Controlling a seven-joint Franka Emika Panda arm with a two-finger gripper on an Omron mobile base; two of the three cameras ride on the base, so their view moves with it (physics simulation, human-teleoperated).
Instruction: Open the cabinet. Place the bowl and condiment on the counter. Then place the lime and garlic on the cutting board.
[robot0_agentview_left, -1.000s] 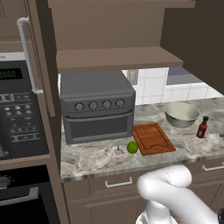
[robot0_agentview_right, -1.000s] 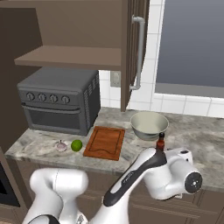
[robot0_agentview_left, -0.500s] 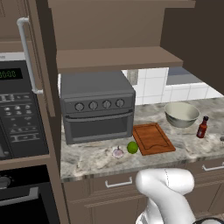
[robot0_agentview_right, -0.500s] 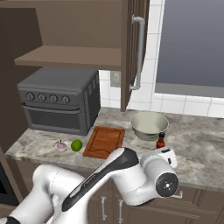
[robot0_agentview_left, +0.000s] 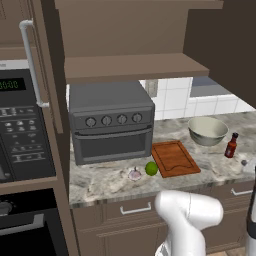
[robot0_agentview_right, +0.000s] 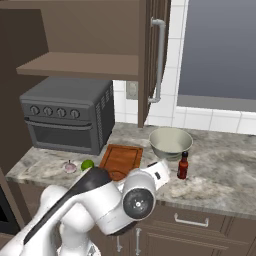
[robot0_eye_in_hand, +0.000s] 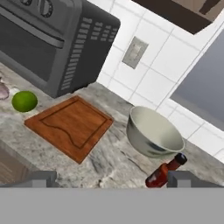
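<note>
Hand view has the gripper (robot0_eye_in_hand: 112, 177) spread wide and empty above the speckled stone counter (robot0_eye_in_hand: 113, 162). Just beyond its right fingertip stands the slim dark-red condiment (robot0_eye_in_hand: 164, 171), partly cut off. Beside it sits the smooth round bowl (robot0_eye_in_hand: 153, 133); left lies the grooved wooden cutting board (robot0_eye_in_hand: 70, 124), bare. Left again, the lime (robot0_eye_in_hand: 24, 100) and the half-cropped garlic (robot0_eye_in_hand: 3, 91) rest before a grey toaster oven (robot0_eye_in_hand: 52, 39). The cabinet (robot0_agentview_right: 150, 55) hangs open.

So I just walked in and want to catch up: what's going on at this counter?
The robot holds nothing; its tool is open, hovering low over the counter near the condiment. The cabinet is open, and the bowl and condiment already stand on the counter. The lime and garlic lie on the stone just left of the cutting board, which has nothing on it yet.
</note>
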